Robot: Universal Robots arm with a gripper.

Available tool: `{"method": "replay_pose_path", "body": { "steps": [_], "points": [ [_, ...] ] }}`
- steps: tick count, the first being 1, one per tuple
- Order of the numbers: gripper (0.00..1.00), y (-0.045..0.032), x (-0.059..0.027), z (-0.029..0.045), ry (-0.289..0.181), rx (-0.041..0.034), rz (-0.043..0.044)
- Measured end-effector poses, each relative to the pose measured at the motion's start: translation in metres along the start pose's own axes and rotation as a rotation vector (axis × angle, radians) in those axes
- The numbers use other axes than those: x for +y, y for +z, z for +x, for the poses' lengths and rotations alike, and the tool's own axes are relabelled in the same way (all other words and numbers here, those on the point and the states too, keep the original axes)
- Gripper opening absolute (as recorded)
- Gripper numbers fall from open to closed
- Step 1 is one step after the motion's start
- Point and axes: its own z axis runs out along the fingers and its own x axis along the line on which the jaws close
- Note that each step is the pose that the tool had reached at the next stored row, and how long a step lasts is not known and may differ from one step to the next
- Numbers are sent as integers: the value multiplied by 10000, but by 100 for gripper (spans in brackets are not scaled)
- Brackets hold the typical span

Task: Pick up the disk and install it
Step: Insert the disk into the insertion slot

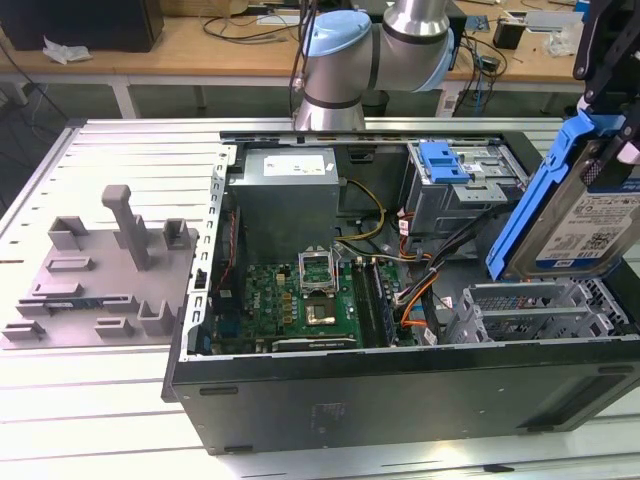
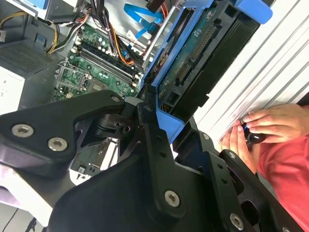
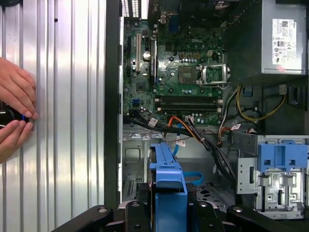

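Observation:
The disk [image 1: 592, 215], a silver drive with a white-and-blue label and blue side rails, hangs tilted on edge at the exterior view's right. It is above the metal drive cage [image 1: 540, 308] of the open computer case [image 1: 400, 385]. My gripper [image 1: 606, 115] holds its upper end. In the second wrist view, the disk's green circuit-board side [image 2: 194, 57] shows between my black fingers [image 2: 155, 145]. In the first wrist view, the disk's blue rail edge [image 3: 169, 186] sticks out from the gripper [image 3: 169, 215] over the case interior.
Inside the case are a green motherboard [image 1: 300, 300], a grey power supply box [image 1: 285, 195], loose cables [image 1: 420, 265] and a bay with a blue latch [image 1: 445, 160]. A grey fixture [image 1: 100, 270] lies at the exterior view's left. A person's hands [image 3: 14, 116] rest on the ribbed table beside the case.

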Motion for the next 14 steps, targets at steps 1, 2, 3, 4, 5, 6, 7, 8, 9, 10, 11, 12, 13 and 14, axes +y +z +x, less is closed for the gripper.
{"method": "replay_pose_path", "body": {
  "steps": [1, 2, 3, 4, 5, 6, 7, 8, 9, 10, 11, 12, 13, 14],
  "points": [
    [37, 3, 0, -5, 0, 0, 1],
    [37, 6, 0, -9, 0, 0, 1],
    [37, 12, 0, -16, 0, 0, 1],
    [37, 17, 0, -19, 0, -2, 2],
    [37, 21, 0, -20, 0, -3, 2],
    [37, 28, 0, -21, 0, -1, 1],
    [37, 32, 0, -21, 0, -1, 1],
    [37, 37, -1, -21, 0, 0, 1],
    [37, 47, -1, -20, 0, 0, 2],
    [37, 52, -1, -20, 0, 0, 1],
    [37, 57, -1, -20, 0, 0, 1],
    [37, 66, -1, -20, 0, 0, 1],
    [37, 78, -1, -20, 0, 0, 1],
    [37, 82, -1, -20, 0, 0, 1]
  ]
}}
